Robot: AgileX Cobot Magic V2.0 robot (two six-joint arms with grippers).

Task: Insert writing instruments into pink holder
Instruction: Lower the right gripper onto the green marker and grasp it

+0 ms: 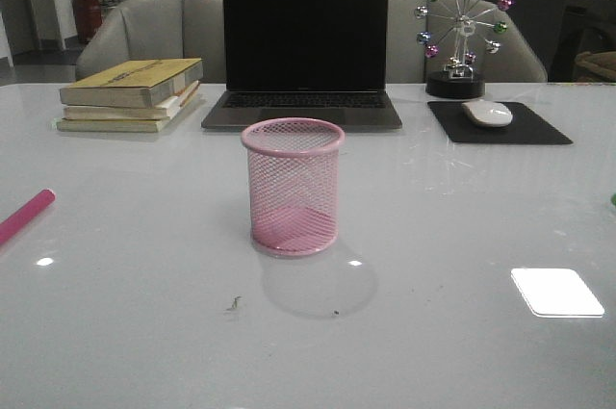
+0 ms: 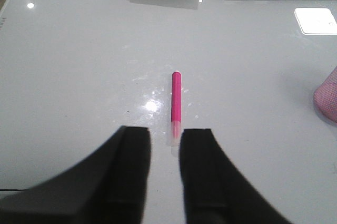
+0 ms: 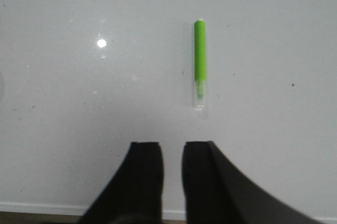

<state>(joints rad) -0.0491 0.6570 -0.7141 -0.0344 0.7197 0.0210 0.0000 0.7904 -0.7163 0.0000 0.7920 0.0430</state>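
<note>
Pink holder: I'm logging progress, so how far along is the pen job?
Nothing is done: the pink holder stands empty. Nothing is in hand: the left gripper and right gripper hold nothing. Both the magenta marker and green marker lie on the table.

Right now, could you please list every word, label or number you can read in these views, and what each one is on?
None can be read.
The top book of the stack: yellow cover, print too blurred.
Laptop: screen dark, key legends too small.
Pink marker and green marker: no print visible.
</note>
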